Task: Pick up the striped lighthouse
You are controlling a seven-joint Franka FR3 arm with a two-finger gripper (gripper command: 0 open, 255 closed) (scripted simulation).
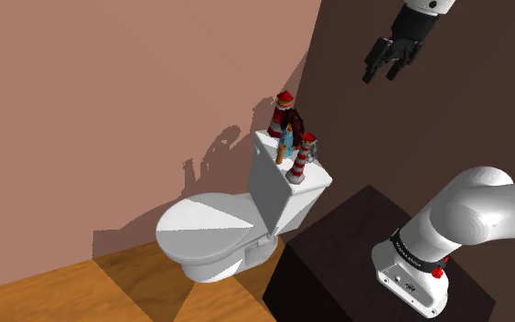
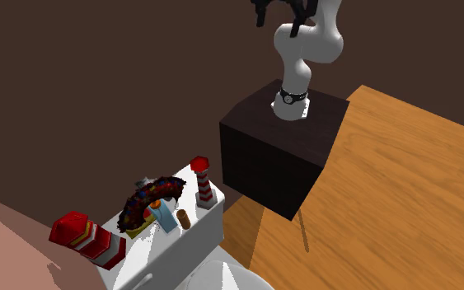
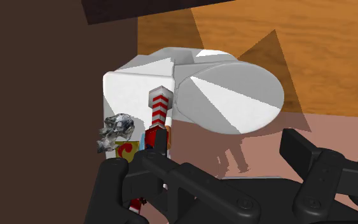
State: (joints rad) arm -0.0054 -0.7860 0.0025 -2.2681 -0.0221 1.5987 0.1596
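- Lighthouse (image 1: 301,159): upright on the tank (image 1: 278,192) lid, at the end nearest the stand (image 1: 337,252); untouched.
- Gripper (image 1: 381,73): fingers spread, empty, well above the tank.
- Remaining, by judgement: approach, grasp, lift.

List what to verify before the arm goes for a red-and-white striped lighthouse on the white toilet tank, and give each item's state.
1. Fingers apart: ok; the black two-finger gripper is open.
2. Gripper empty: ok; nothing sits between its fingers.
3. Target settled: cannot tell; two red-and-white striped lighthouses are on the white toilet tank, one at the end nearer the dark box stand, one at the far end.
4. Nearer lighthouse upright: ok.
5. Room around it: not ok; a dark wreath-like ornament and a short brown cylinder stand close.
6. Gripper over the tank: not ok; it hangs high, nearer the stand.
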